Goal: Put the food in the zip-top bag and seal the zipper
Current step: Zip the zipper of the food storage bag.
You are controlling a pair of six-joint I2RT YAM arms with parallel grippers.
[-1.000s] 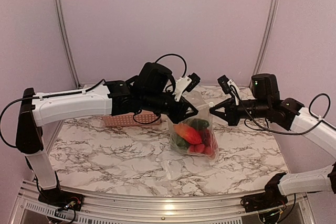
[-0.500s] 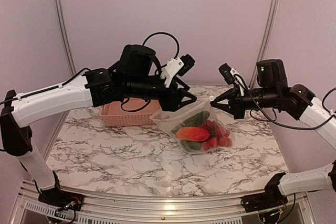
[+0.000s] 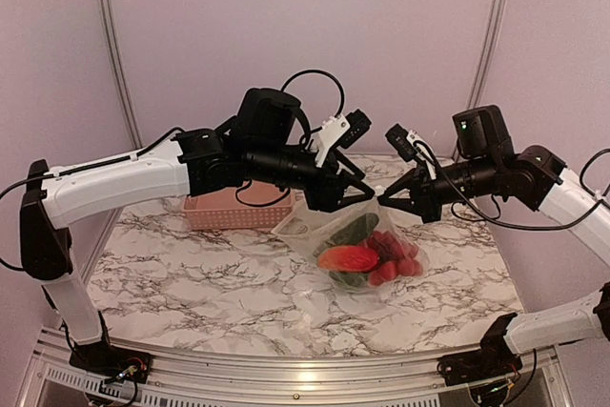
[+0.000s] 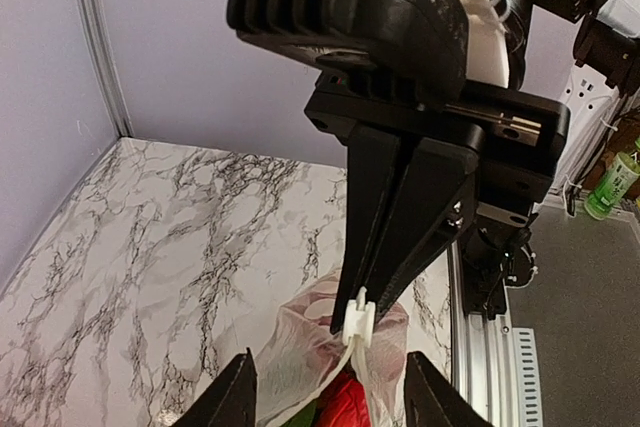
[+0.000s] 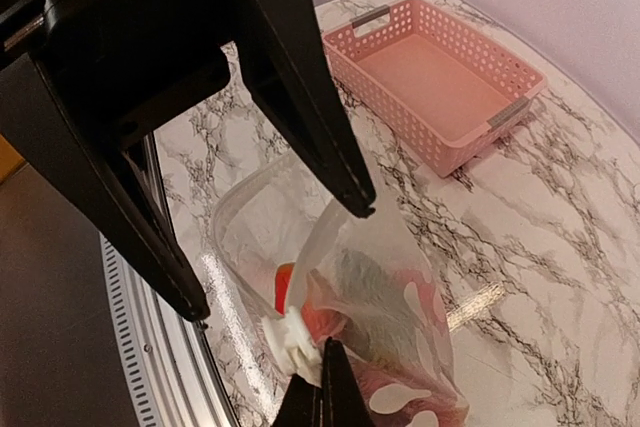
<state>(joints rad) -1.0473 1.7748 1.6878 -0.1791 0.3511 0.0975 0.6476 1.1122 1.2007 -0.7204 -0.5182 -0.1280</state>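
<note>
Top external view shows the zip-top bag (image 3: 357,245) hanging over the counter (image 3: 191,274), food (image 3: 351,257) bunched low inside and mouth gaping; the right pincer (image 5: 325,352) is clamped on the zipper (image 5: 283,332), while the left pincer (image 4: 330,367) holds its jaws apart astride that edge. With one hold only, the bag could slip or tip and spill pieces (no readable writing anywhere).

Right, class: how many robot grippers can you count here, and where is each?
2. The left gripper hangs open at the mouth of the zip-top bag; the right gripper, just right of it, is shut on the bag's top edge.
</note>
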